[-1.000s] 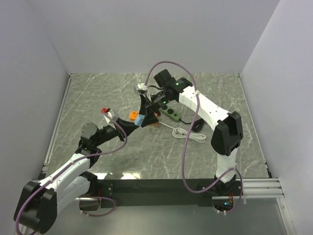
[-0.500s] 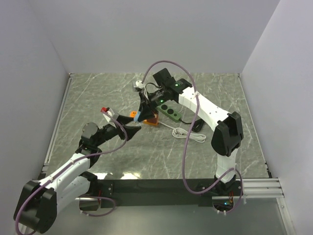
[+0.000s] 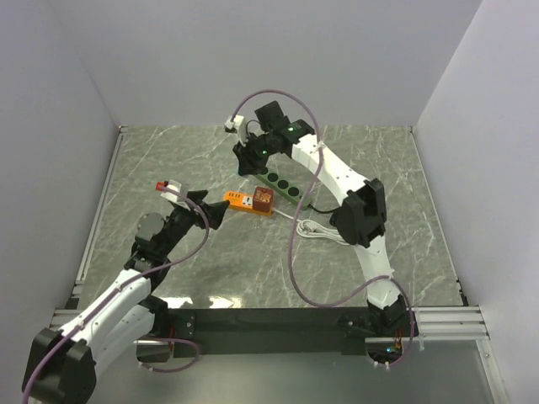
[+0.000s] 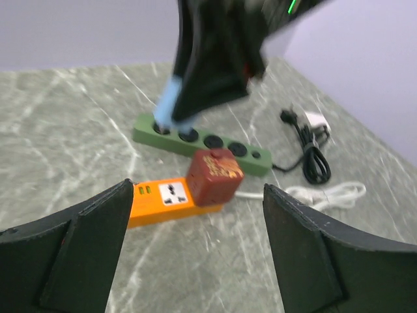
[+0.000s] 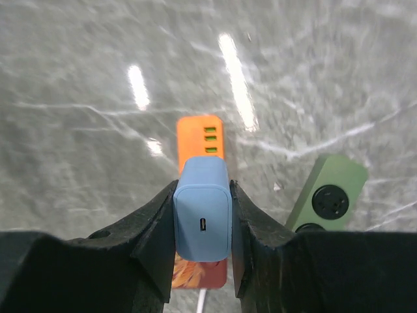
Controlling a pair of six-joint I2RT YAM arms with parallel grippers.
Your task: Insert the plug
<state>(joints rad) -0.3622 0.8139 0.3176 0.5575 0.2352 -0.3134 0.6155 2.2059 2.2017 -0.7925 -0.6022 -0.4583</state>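
Right gripper point(image 5: 202, 195) pinches a light-blue rectangular plastic plug point(image 5: 202, 222). Orange plastic power strip point(image 5: 201, 138) lies at its 12 o'clock, green power strip point(image 5: 329, 195) at 3. Left gripper point(image 4: 197, 192) gapes wide, empty.

The grey-green stone bench point(image 3: 168, 160) is marbled with pale white veins. The bright orange flat plastic power strip point(image 3: 238, 199) has a white socket face and small green ports at one end. The brick-red plastic cube adapter point(image 3: 263, 198) carries a faint gold print. At two o'clock from it, the dark green long plastic socket bar point(image 3: 286, 183) has black round sockets. The light blue rounded plastic plug point(image 5: 202, 225) sits between the black fingers of the right tool point(image 5: 202, 190). At four o'clock, the loose cable point(image 3: 324, 231) is white.
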